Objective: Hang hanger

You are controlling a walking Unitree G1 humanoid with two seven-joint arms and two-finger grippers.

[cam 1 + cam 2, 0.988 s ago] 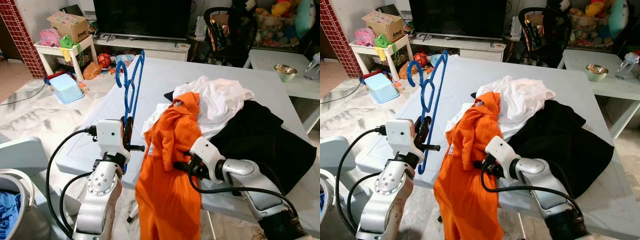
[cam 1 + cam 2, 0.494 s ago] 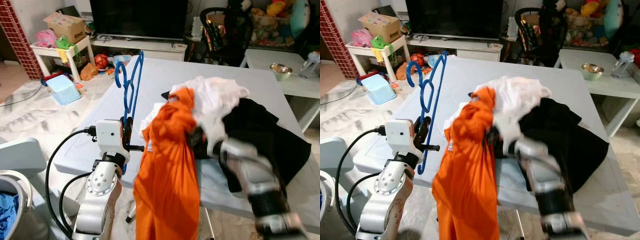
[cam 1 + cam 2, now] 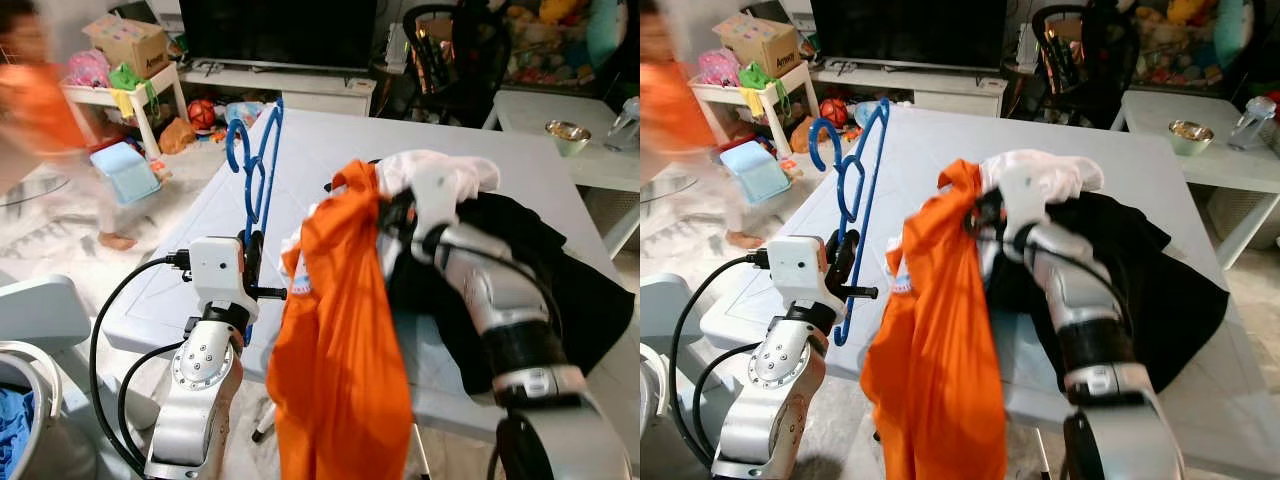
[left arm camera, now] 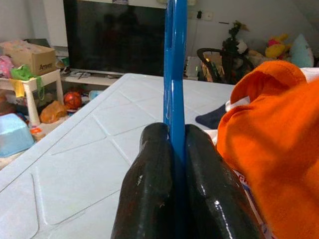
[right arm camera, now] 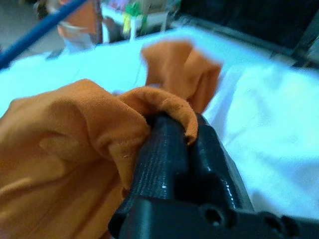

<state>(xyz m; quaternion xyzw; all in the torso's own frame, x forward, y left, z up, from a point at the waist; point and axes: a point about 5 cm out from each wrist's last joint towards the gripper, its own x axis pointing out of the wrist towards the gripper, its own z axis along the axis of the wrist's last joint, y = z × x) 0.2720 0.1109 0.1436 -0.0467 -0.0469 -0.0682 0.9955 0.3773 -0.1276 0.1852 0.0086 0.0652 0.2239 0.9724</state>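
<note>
Standing bent at the table's near-left edge, the left gripper [image 4: 173,164] pinches the blue hanger [image 3: 258,170] upright, its hook high over the grey table [image 3: 330,150]. Beside it, the right gripper [image 5: 172,137], arm raised over the clothes pile, clamps the orange shirt [image 3: 340,340], which hangs down past the table's edge.

White table [image 3: 330,150]: black garment [image 3: 560,290], white garment [image 3: 440,175] on top.

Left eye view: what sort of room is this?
Probably a home living room: a TV on a low stand, toys on the floor, and laundry piled on a white table.
</note>
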